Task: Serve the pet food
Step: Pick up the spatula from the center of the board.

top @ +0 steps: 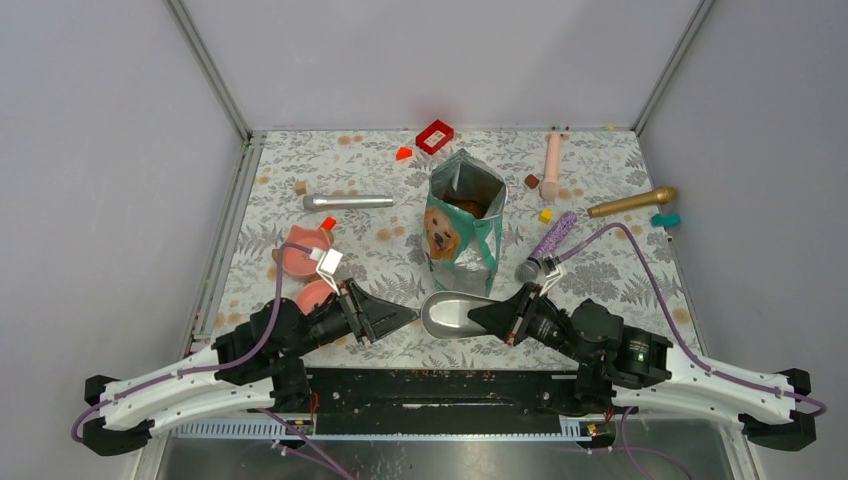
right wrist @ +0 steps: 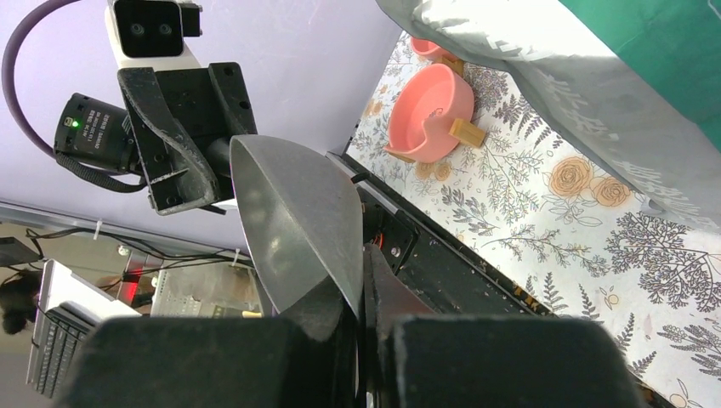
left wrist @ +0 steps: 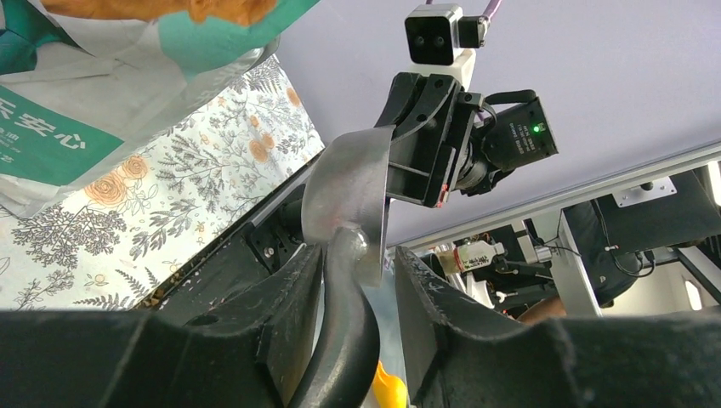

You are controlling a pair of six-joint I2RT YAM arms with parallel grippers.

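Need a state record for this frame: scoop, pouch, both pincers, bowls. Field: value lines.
scoop: metal, in front of the pouch, no kibble seen in it
pouch: upright, top open
kibble: brown, visible inside the pouch
left pincer: open, fingers either side of one end of the scoop, gap showing on one side
right pincer: shut on the scoop's other end
pink bowls: two, left of the pouch, by the left arm
stage: nothing scooped yet
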